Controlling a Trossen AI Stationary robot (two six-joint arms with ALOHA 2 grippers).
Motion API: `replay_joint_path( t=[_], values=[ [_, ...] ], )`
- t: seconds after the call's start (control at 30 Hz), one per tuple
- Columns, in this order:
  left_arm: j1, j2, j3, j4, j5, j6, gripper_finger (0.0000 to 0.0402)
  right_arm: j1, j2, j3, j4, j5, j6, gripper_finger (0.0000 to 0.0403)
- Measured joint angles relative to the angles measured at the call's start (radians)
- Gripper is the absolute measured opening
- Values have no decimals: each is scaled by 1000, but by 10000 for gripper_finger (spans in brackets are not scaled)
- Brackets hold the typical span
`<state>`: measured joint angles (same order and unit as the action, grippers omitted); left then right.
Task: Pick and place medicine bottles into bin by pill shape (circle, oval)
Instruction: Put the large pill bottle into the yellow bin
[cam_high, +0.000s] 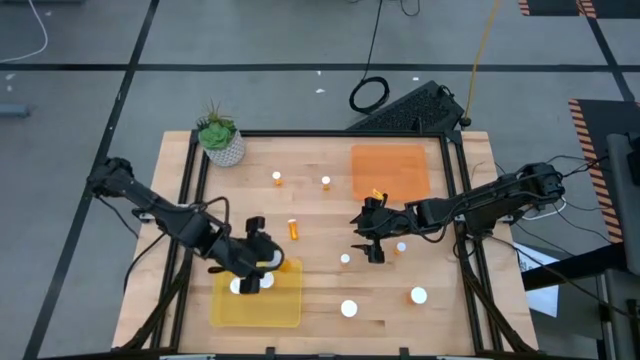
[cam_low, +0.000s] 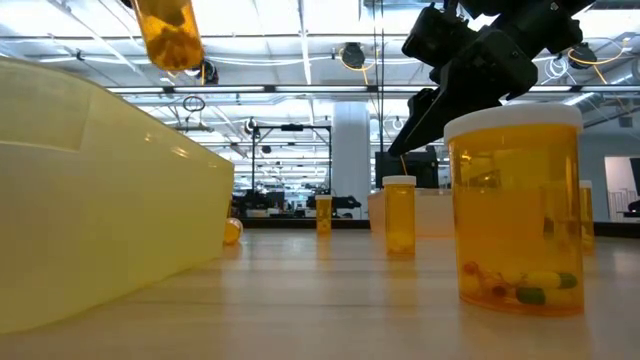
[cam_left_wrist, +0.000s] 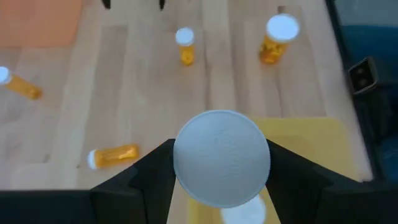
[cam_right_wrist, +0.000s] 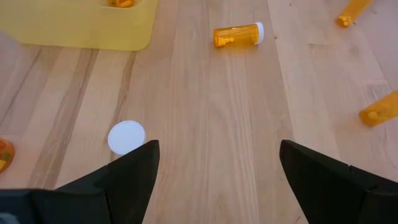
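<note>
My left gripper is over the yellow bin, shut on an orange medicine bottle with a wide white cap. The low view shows the bottle's body above the bin wall. Another capped bottle stands in the bin beneath it. My right gripper hovers open at mid-table over bare wood, close to a standing bottle. More bottles stand or lie on the table. One lies in the orange bin. My left gripper has the bottle between its two fingers, one on each side just under the cap, pointing down from above. The wide cap hides the exact place of contact. The bottle hangs nearly upright, lifted clear above the yellow bin.
A white pot with a green plant stands at the far left corner. Two bottles stand toward the far side, and one stands near the front right. A black rail frames the table.
</note>
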<state>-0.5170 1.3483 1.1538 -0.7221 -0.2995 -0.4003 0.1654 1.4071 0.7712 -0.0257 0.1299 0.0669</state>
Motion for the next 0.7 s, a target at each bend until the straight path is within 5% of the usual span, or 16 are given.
replay_joint_path(
  t=[0.7],
  values=[
    [-67,224,1,87,-16,-71,218,0,0,0,0,0,7,325]
  ],
)
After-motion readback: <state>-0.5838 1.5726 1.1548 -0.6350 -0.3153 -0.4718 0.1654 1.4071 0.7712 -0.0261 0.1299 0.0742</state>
